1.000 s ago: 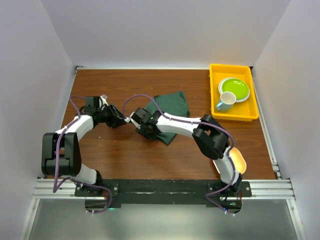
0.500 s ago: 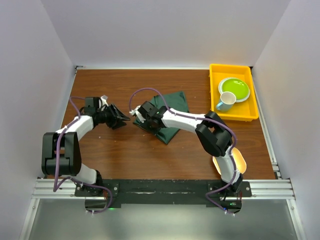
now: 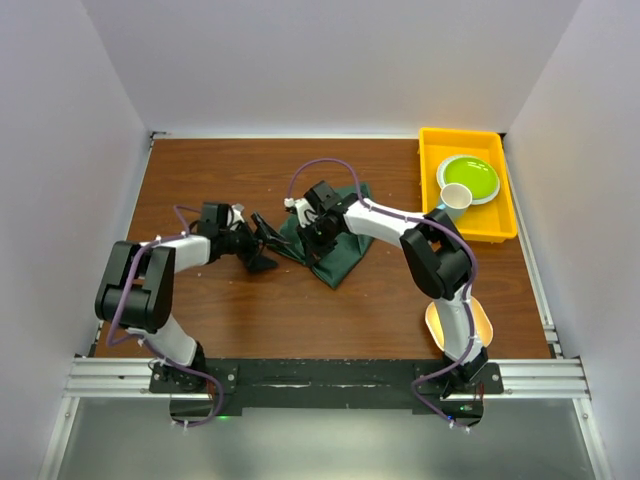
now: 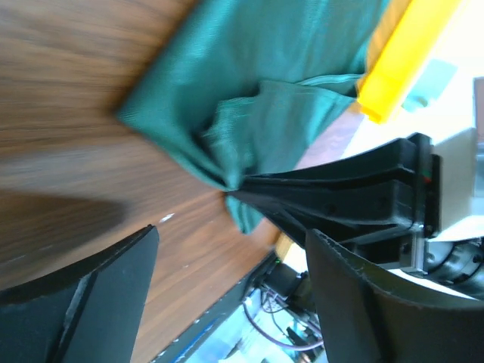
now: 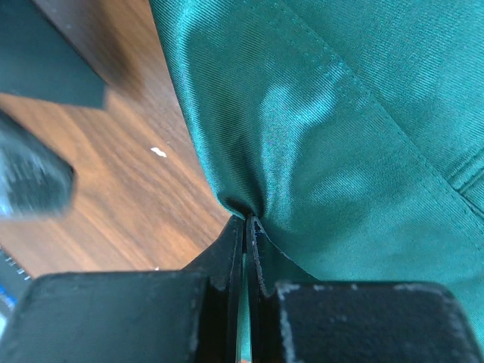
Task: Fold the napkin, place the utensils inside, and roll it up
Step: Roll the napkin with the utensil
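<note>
The dark green napkin lies crumpled on the brown table, a little right of the middle. My right gripper is shut on a fold at its left edge, and in the right wrist view the cloth bunches where the jaws pinch it. My left gripper stands open just left of the napkin, nothing between its fingers. In the left wrist view the napkin lies ahead of that gripper, with the right gripper's black fingers nipping it. The utensils are out of view.
A yellow tray at the back right holds a green plate and a pale cup. An orange-yellow dish lies near the right arm's base. White walls stand on three sides.
My right gripper stayed at the napkin and shut on its edge. My left gripper slid right toward the napkin and opened wide.
</note>
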Action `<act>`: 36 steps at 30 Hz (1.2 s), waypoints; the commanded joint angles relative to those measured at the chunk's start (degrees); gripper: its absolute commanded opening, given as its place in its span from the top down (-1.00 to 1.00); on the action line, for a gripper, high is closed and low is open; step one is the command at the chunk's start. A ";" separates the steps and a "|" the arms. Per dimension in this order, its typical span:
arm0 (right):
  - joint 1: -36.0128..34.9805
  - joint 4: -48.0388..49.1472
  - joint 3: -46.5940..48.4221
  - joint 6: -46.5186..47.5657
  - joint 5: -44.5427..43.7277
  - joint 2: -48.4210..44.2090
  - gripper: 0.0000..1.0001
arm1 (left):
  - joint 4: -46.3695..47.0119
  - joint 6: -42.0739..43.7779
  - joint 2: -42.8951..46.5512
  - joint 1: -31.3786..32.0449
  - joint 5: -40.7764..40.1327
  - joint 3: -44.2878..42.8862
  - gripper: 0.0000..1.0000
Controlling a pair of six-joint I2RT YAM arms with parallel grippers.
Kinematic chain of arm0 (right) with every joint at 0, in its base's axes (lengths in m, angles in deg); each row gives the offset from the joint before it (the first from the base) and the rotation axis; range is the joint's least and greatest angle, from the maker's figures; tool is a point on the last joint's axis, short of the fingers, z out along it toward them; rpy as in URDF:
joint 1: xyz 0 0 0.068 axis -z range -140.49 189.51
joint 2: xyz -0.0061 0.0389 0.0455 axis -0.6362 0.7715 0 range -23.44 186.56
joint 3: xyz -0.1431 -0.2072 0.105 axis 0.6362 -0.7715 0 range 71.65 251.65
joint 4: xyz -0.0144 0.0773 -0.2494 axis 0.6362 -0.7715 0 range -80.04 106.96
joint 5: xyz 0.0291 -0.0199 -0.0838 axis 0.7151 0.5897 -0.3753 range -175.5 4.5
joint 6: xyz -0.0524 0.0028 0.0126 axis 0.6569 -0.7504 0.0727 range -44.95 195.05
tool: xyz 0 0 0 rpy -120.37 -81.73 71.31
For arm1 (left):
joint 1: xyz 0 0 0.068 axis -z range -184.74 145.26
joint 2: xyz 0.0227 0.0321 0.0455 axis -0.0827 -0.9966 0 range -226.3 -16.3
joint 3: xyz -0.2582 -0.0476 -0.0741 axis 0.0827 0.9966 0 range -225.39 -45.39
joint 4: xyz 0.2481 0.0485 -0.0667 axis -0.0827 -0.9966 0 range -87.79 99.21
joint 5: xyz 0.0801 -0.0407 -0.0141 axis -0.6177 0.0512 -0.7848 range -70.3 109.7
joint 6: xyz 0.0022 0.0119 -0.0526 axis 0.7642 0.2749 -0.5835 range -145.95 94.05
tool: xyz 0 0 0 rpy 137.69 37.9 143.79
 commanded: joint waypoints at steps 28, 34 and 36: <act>0.98 -1.36 1.95 1.19 3.48 -2.38 1.00 | 3.05 -22.01 -13.53 8.58 -10.32 -4.20 0.53; 0.54 -3.82 2.92 3.91 0.93 -2.73 1.00 | 1.90 -21.04 -13.63 8.58 -9.88 -4.73 1.00; 0.01 -4.26 3.18 4.10 -0.64 -2.99 0.89 | 1.29 -21.04 -13.10 8.58 -9.62 -4.65 1.00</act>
